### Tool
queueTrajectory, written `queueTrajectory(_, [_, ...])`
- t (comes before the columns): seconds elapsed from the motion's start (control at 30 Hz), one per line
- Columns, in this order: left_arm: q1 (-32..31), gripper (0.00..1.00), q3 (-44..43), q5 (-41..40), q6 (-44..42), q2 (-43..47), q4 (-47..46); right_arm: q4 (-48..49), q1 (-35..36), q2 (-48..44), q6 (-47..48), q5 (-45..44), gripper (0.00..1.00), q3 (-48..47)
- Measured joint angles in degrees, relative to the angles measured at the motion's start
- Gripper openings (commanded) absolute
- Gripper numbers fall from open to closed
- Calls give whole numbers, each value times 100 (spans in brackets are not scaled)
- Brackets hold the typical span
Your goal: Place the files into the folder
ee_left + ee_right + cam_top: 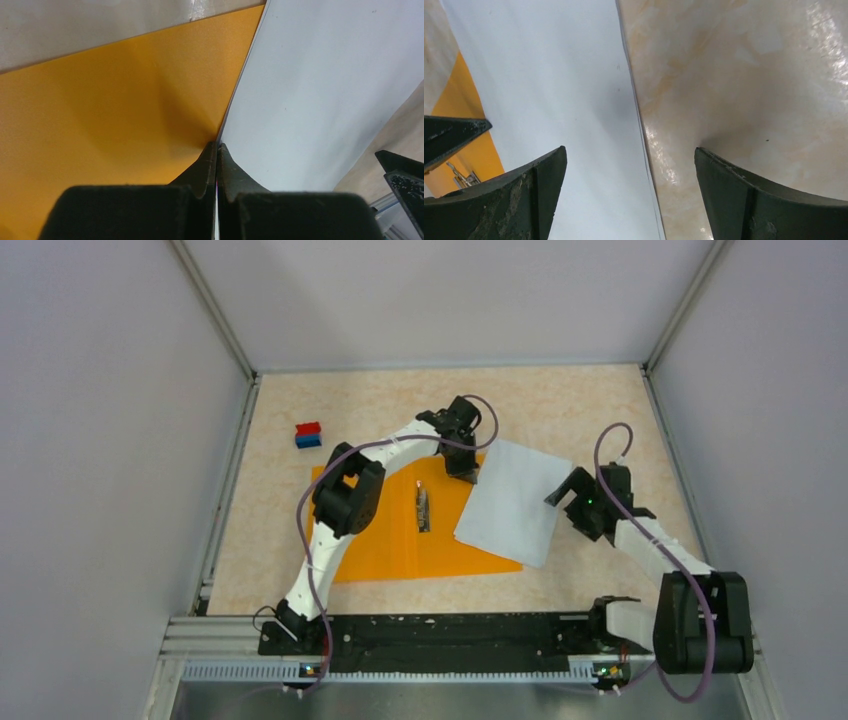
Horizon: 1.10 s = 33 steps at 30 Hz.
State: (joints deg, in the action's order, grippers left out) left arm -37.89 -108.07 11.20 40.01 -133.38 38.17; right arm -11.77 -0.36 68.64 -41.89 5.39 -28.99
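Over the folder (pixel 390 530), files (pixel 512 502); long axis near-to-far, far end rightward

Left arm (pixel 345 495) stretched forward with elbow raised, left gripper (pixel 217 147) pinched tight on an edge of the files (pixel 310 90) — right arm (pixel 660 550) bent low, right gripper (pixel 629 150) spread wide, pointing down

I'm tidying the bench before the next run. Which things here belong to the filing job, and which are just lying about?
Belongs to the job:
- files, partly overlapping the open orange folder
- its metal clip

Lying about:
- red-and-blue block, far left, apart from the folder
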Motion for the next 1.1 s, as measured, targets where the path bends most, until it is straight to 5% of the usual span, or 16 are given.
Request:
queueTrajectory(0.13, [0, 2, 61, 24, 13, 26, -68, 129, 286, -155, -74, -170, 94, 166])
queueTrajectory(0.23, [2, 23, 144, 59, 0, 70, -153, 304, 494, 85, -83, -321, 89, 59])
queueTrajectory(0.33, [2, 63, 219, 168, -20, 127, -271, 535, 566, 387, -76, -361, 85, -81])
queueTrajectory(0.5, [-7, 83, 426, 61, -284, 409, -264, 774, 588, 820, 0, -455, 82, -337])
queueTrajectory(1.1, [105, 88, 557, 861, -822, 452, -240, 1224, 1008, 1773, 380, -605, 72, -1008])
